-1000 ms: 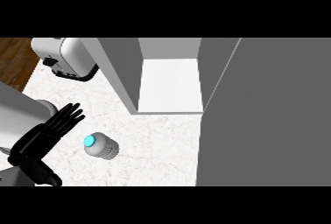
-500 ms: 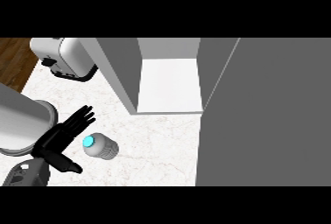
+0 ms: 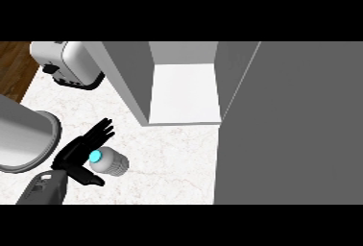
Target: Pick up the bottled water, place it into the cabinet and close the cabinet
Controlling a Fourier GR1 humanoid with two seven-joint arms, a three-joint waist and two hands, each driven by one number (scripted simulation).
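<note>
Since the earlier frames the left hand [image 3: 79, 153] had slid in toward the bottled water [image 3: 108, 160], closing the gap that lay between them until the palm stood right against the bottle's cap side.

In the head view, the fingers [image 3: 99, 132] were straight and spread, pointing up and away past the bottle, while the thumb [image 3: 86, 179] hung below and in front of it. Nothing was yet curled round the bottle, so the hand had hold of nothing. The bottled water stood on the marble counter [image 3: 174, 158], tucked just beside the palm, between the fingers and the thumb, its blue cap close to the palm. The cabinet [image 3: 183, 93] stood open well beyond the fingertips, up and to their right, with its door [image 3: 297, 125] swung out further right. A toaster [image 3: 71, 65] sat far off above the fingers. The right hand did not show.

To do the grasp well, I judged the fingers and thumb should wrap the bottle's body evenly before any lift, keeping it upright.
</note>
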